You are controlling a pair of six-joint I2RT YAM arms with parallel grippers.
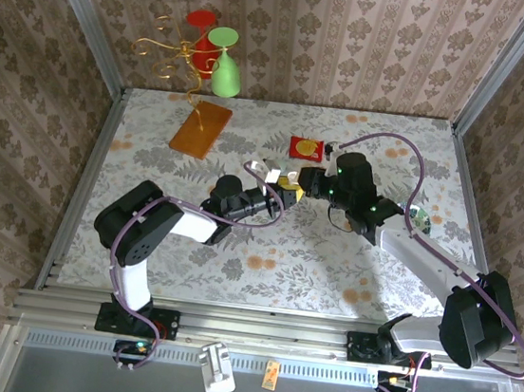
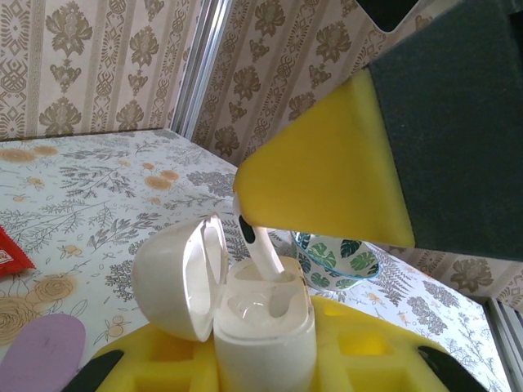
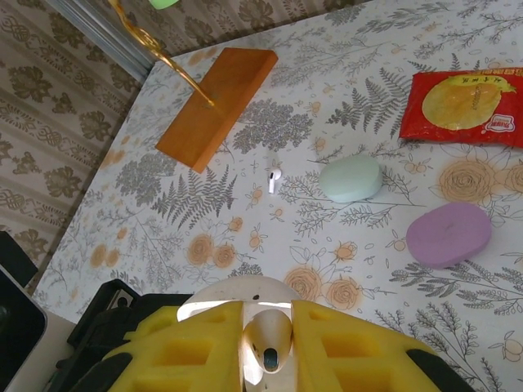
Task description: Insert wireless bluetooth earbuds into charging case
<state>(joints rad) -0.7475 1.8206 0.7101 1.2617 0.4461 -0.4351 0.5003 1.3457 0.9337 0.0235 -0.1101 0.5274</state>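
Left gripper (image 2: 265,358) is clamping the open case (image 2: 261,318) upright; right gripper (image 3: 268,359) just above is pinching an earbud (image 2: 263,255) stem-down for insertion.

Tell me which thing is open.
The white case: its lid is swung back and an earbud reaches into it. The green bar and the purple bar lie on the table.
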